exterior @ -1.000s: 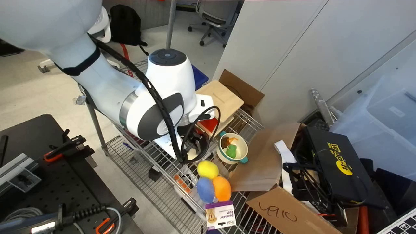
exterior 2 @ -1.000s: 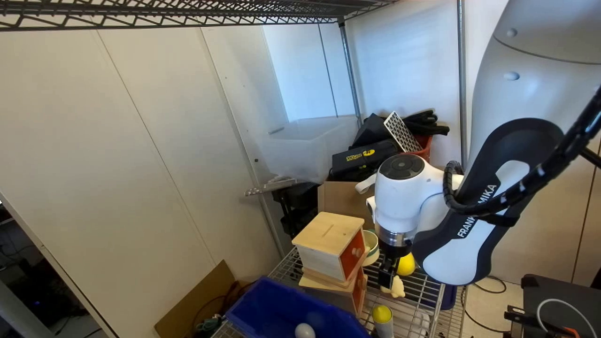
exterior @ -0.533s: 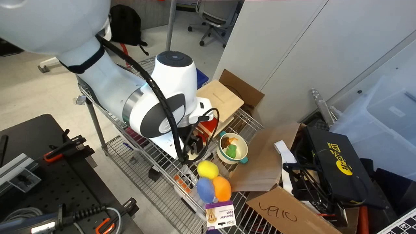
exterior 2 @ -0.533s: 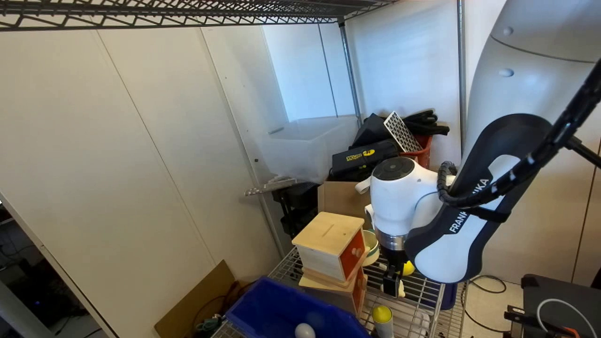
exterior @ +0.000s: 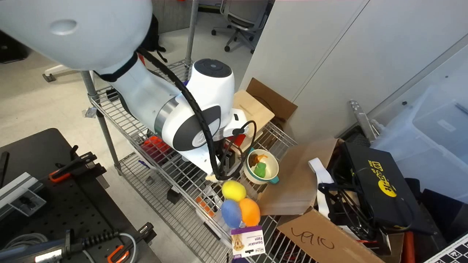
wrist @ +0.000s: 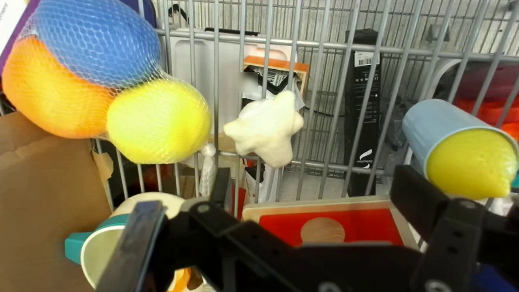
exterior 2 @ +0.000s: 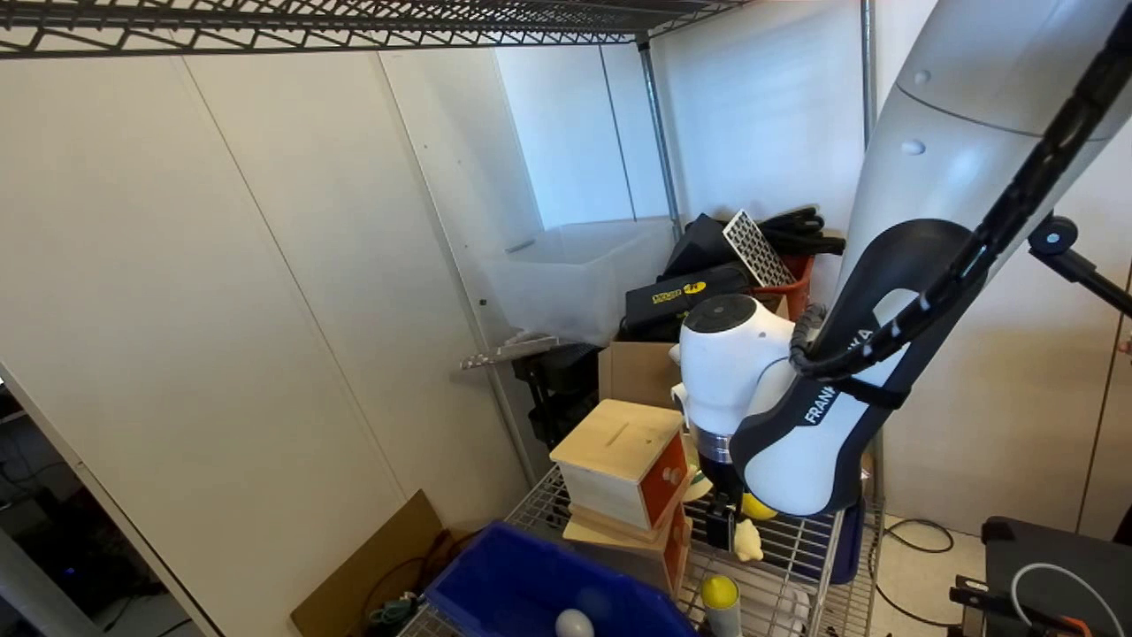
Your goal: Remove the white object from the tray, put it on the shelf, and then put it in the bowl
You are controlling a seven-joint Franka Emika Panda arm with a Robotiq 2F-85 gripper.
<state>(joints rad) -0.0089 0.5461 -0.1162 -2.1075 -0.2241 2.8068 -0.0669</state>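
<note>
The white toy point(wrist: 265, 129), in form like a small star, lies on the wires of the shelf point(wrist: 320, 44). The tool point(wrist: 313, 176) has its fingers point(wrist: 413, 190) spread wide. In the wrist view the toy is ahead of the fingertips and apart from them; in both exterior views the tool hangs near to it.

Beside the toy, with a narrow gap, is a yellow egg point(wrist: 160, 121); it shares one net with an orange egg point(wrist: 56, 91) and a blue egg point(wrist: 99, 42). On the other side of the toy is a grey-blue cup point(wrist: 429, 125) with a yellow ball point(wrist: 470, 162) in its mouth.

The bowl point(exterior: 271, 166), pale with teal handles, stands near the eggs and contains a green piece point(exterior: 260, 170) and an orange-brown piece point(exterior: 256, 159). It is between the cardboard box point(exterior: 289, 182) and two wooden boxes point(exterior 2: 610, 495) with red fronts, which are stacked. Next to these boxes, and well apart from the toy, is the blue tray point(exterior 2: 522, 562), where a white ball point(exterior 2: 575, 623) lies.
</note>
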